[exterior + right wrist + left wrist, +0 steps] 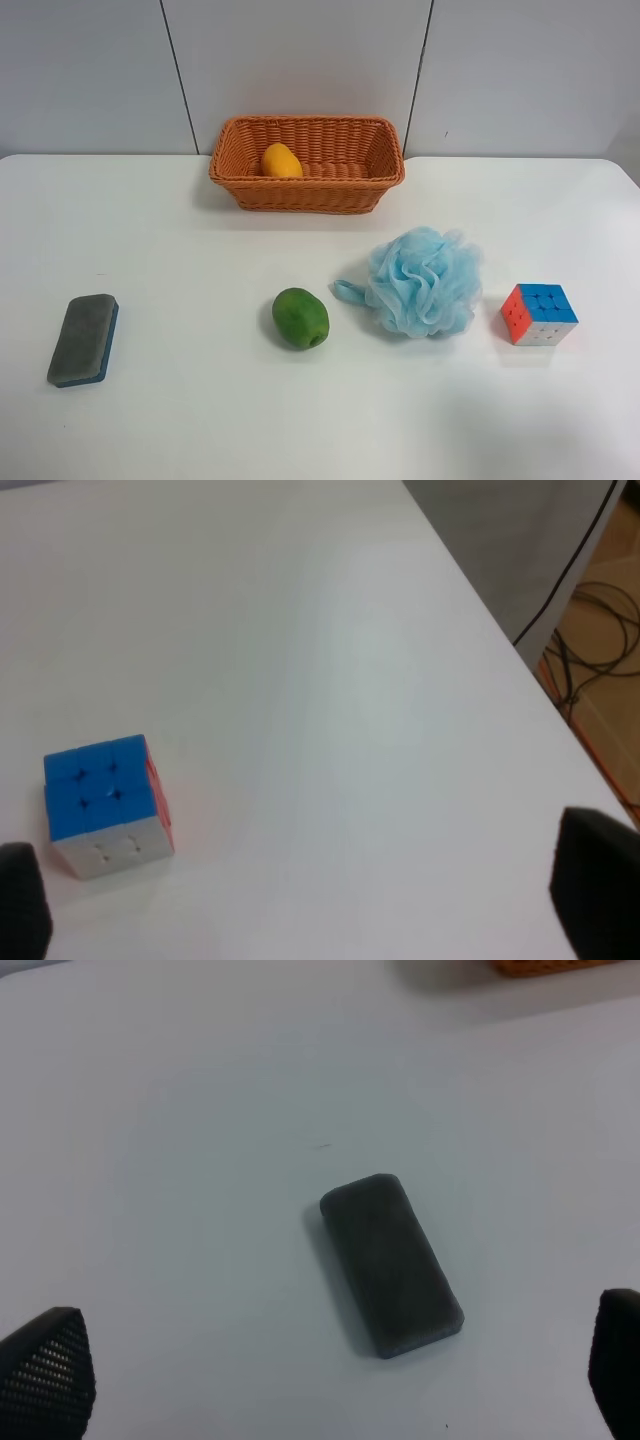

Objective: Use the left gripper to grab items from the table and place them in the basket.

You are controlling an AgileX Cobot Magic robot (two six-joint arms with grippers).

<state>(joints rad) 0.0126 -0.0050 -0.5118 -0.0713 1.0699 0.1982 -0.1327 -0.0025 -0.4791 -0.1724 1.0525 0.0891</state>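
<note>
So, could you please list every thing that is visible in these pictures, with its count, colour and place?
basket: 1, orange-brown wicker, far side of the table, middle
mango: 1, yellow-orange, inside the basket, toward its left end in the exterior high view
green fruit: 1, green, on the table near the middle
bath pouf: 1, light blue, on the table between the green fruit and the puzzle cube
puzzle cube: 1, blue top, red and white sides, on the table at that view's right
sponge block: 1, grey over blue, on the table at that view's left
table: 1, white
cables: several, dark, on the floor beyond the table edge
left end effector: 1, black, open above the sponge block
right end effector: 1, black, open near the puzzle cube
</note>
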